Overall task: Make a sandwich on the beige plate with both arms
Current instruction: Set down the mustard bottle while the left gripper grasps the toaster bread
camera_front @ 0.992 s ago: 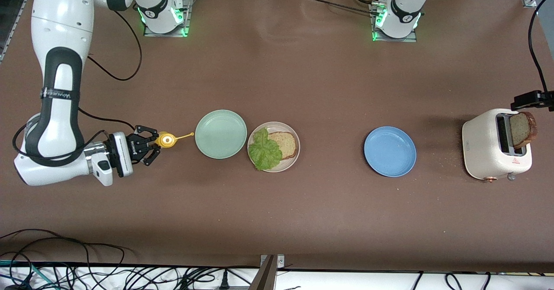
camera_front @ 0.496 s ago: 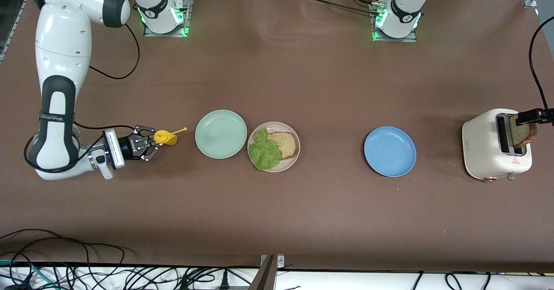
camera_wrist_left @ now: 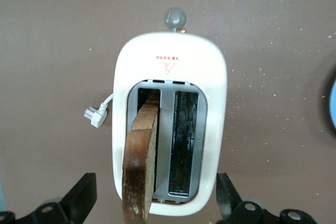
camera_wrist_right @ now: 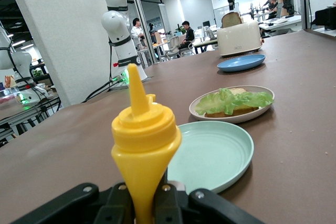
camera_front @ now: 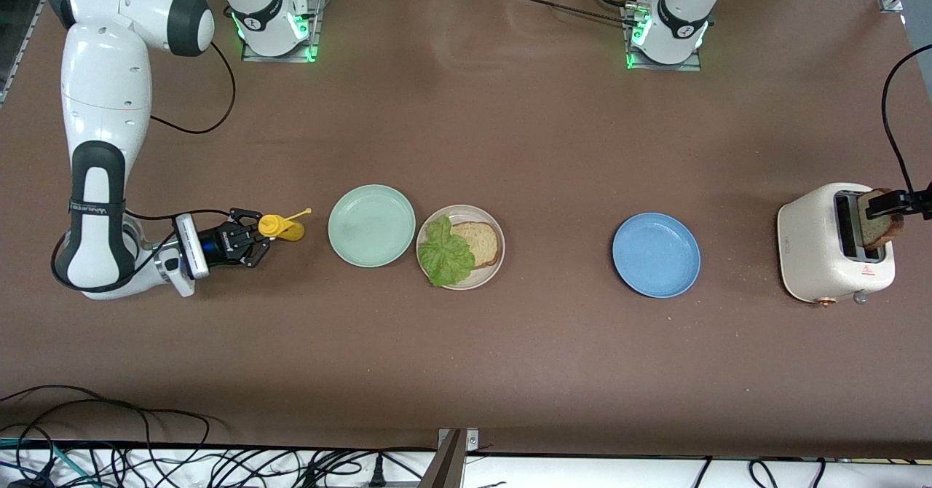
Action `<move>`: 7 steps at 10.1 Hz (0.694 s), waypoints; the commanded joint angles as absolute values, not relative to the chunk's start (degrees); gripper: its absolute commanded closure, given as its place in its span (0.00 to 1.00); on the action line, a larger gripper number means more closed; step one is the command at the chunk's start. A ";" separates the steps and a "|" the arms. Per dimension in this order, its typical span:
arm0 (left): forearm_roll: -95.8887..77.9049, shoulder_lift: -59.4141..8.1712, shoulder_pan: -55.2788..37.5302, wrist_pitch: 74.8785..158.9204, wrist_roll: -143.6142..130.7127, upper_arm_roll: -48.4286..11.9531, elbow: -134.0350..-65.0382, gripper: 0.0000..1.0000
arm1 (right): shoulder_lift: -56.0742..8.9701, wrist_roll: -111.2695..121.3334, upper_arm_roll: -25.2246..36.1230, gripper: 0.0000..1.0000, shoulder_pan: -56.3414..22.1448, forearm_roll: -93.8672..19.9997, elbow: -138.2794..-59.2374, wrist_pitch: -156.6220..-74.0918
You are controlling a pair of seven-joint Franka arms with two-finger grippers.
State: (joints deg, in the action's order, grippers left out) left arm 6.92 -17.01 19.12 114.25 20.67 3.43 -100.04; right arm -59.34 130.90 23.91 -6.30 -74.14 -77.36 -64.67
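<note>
Left wrist view puts the left end effector [camera_wrist_left: 157,211] directly above the toaster [camera_wrist_left: 170,85], fingers [camera_wrist_left: 79,198] spread wide either side of the slice [camera_wrist_left: 140,166] standing in the slot. It should descend straight, centre on the crust, then close gently. The right end effector [camera_front: 255,237] clamps a mustard bottle [camera_front: 280,228]; just past it sit the green plate [camera_front: 371,226] and beige plate [camera_front: 491,266] with bread [camera_front: 480,242] and lettuce [camera_front: 444,255].

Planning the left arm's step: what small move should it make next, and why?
Probably lower the open left claw and close it on the brown-crusted bread slice standing in the cream toaster: the round beige plate holds only one slice and lettuce.
</note>
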 commanded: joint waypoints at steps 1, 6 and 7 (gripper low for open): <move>8.70 -15.73 21.18 117.59 23.99 2.64 -103.44 0.01 | -60.38 132.88 23.12 1.00 -5.98 -76.20 -76.99 -64.34; 8.70 -15.73 21.71 119.18 24.43 2.72 -104.94 0.97 | -62.05 133.33 23.03 1.00 -6.15 -76.29 -76.99 -65.74; 8.70 -15.73 21.62 119.09 24.52 2.72 -104.94 1.00 | -62.05 133.16 23.03 0.87 -6.07 -76.12 -77.08 -65.48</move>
State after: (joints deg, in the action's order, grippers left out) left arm 6.92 -17.00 20.97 118.24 23.63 3.41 -103.59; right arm -61.65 132.28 23.27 -6.30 -75.34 -77.34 -65.35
